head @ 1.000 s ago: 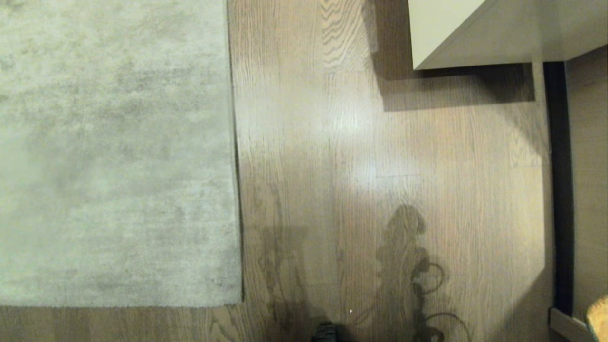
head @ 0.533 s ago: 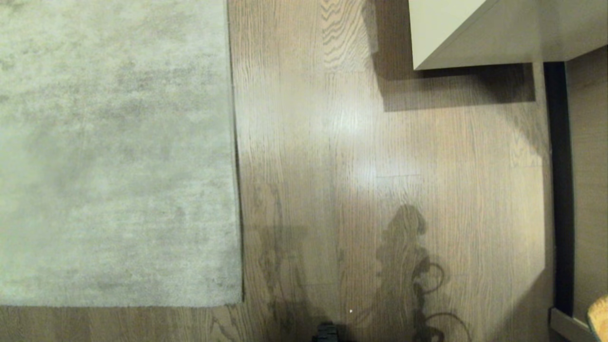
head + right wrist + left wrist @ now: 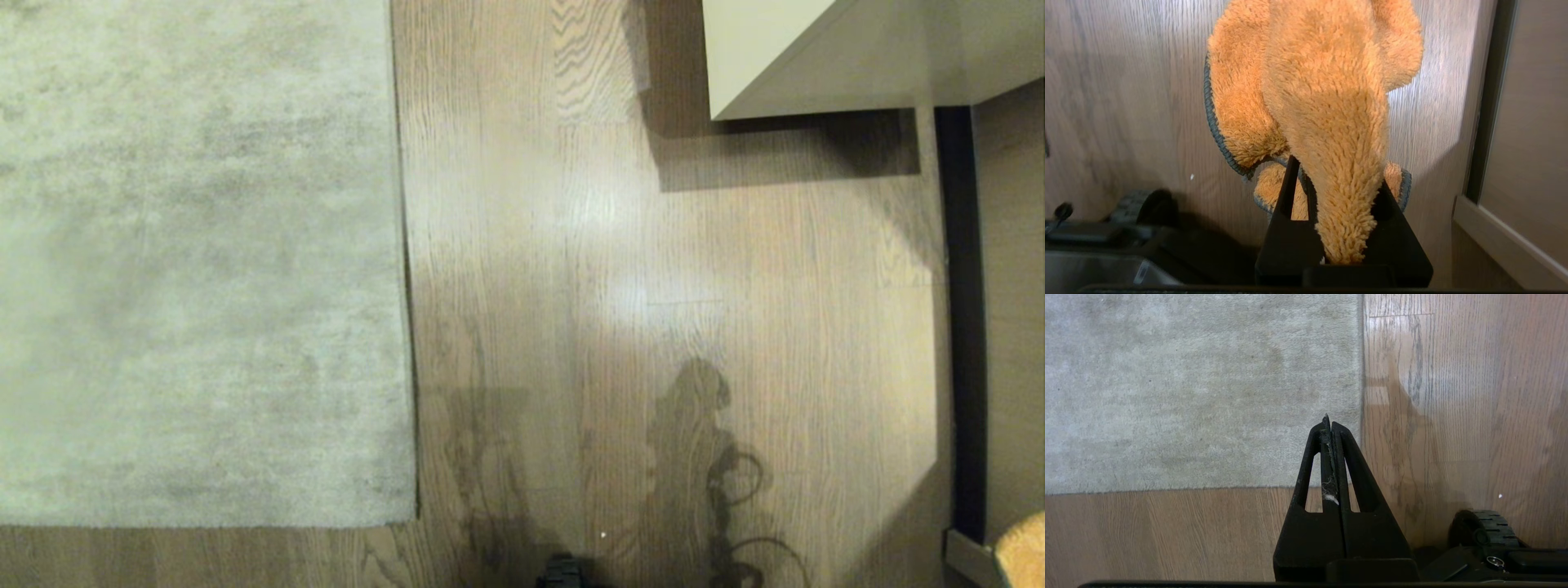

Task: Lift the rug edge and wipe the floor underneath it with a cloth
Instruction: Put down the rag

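Left half of the head frame: rug, flat, pile up. The rug edge [image 3: 406,269] runs top to bottom near centre and turns a square corner at lower centre-left, all of it lying down on the floor [image 3: 571,245].

Left end effector [image 3: 1329,426]: fingers pressed together, nothing gripped, only lint on the inner faces. In the left wrist view its tips sit over the rug just inside the corner, above the pile; contact not clear.

Right end effector [image 3: 1337,183]: clamped on the cloth [image 3: 1327,102], orange fuzzy fabric bunched between the fingers, grey stitched hem showing. In the head view only a scrap of the cloth [image 3: 1024,551] shows, at the lower right corner.

Open room: wide bare strip of planks from rug edge to the right side, arm shadows across its lower part.

Obstacles: pale cabinet [image 3: 784,57] overhanging the upper right; dark gap [image 3: 963,310] and a baseboard [image 3: 971,559] along the right margin. Base wheel [image 3: 1484,528] near the rug corner in the left wrist view.
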Motion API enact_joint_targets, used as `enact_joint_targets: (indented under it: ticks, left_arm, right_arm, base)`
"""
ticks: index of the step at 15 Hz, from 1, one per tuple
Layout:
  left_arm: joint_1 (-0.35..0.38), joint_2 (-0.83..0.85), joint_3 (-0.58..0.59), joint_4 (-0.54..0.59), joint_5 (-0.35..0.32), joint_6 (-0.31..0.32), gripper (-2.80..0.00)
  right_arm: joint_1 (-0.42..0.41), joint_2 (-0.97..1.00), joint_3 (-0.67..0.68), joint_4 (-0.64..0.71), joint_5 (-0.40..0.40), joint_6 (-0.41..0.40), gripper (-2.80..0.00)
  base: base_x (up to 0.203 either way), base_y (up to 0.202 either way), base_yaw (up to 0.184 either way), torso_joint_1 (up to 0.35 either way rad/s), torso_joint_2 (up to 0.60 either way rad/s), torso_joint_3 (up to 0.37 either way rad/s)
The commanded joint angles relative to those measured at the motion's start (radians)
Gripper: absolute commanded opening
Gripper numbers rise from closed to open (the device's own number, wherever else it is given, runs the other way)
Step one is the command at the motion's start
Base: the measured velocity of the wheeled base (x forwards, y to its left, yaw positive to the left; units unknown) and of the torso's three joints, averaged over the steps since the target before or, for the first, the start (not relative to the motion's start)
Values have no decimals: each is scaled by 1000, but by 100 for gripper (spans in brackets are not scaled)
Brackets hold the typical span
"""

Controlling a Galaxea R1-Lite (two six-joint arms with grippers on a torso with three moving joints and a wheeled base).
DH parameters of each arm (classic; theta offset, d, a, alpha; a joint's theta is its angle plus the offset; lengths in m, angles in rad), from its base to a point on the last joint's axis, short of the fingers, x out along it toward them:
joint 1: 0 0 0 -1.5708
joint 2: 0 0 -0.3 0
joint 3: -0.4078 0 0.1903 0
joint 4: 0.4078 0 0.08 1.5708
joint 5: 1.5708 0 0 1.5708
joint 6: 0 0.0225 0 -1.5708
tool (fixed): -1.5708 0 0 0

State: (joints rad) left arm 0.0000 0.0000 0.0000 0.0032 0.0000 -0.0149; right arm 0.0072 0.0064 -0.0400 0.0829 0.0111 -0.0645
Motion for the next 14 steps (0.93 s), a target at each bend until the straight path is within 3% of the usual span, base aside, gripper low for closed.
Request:
enact_joint_targets:
  ticks: [1,4,10,14]
  left_arm:
    - [0,2,0,0,0,0,-280]
    - [0,2,0,0,1,0,-280]
    - [0,2,0,0,0,0,-280]
    - [0,2,0,0,0,0,-280]
  right_arm:
    - [0,26,-67,60,1,2,-280]
    - [6,176,-183,116,0,18,-280]
    - [6,507,-239,116,-7,21,-280]
    - [-26,809,-260,-27,-7,47,-280]
  base:
    - [0,0,0,0,0,0]
    - [0,0,0,0,0,0]
    - [0,0,0,0,0,0]
    - [0,0,0,0,0,0]
